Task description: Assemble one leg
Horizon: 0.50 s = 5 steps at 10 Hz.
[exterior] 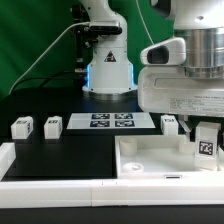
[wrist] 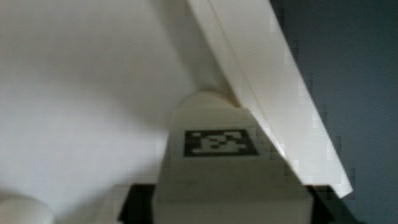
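Observation:
My gripper [exterior: 205, 133] is shut on one leg [exterior: 206, 145], a small white block with a black-and-white tag. It holds the leg upright at the right-hand near corner of the large white tray-like piece [exterior: 140, 165], low against the tray. In the wrist view the leg [wrist: 217, 150] sits between my dark fingers [wrist: 143, 203], with my gripper [wrist: 224, 208] close above the tray's flat inside [wrist: 89, 100] and next to its raised rim [wrist: 267, 70]. Three more legs stand on the table: two at the exterior view's left [exterior: 22, 127] [exterior: 52, 126], one behind the tray [exterior: 170, 124].
The marker board [exterior: 111, 121] lies flat at the back middle of the black table. The robot's base [exterior: 107, 70] stands behind it. A white border strip [exterior: 60, 183] runs along the table's front edge and left side.

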Available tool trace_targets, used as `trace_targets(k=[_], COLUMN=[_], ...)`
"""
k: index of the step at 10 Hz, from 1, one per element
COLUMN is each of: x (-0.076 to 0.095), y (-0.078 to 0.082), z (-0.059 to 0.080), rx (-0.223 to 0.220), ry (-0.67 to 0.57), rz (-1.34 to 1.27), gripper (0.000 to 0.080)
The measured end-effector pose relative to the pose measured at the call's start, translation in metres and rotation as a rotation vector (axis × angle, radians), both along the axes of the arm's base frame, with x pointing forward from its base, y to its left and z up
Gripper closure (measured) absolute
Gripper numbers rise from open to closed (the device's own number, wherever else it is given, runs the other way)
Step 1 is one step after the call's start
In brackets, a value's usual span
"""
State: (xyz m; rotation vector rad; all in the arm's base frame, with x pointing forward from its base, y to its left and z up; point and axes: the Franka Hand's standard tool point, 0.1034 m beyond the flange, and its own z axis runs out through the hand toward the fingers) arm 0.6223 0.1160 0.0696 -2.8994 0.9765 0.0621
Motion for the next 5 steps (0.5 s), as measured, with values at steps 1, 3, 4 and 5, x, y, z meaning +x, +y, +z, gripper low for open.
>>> trace_targets(k=[1, 3, 4, 5], x=[0.0, -0.0001, -0.0005, -0.0007], y=[0.0003, 0.001, 0.0023, 0.0028], z=[0.0, 0.0, 0.0, -0.0002], rx=[0.005, 0.006, 0.009, 0.014], ry=[0.011, 0.034, 0.047, 0.062], rz=[-0.115, -0.346, -0.462, -0.587], gripper=[0.0506, 0.0506, 0.0506, 0.0506])
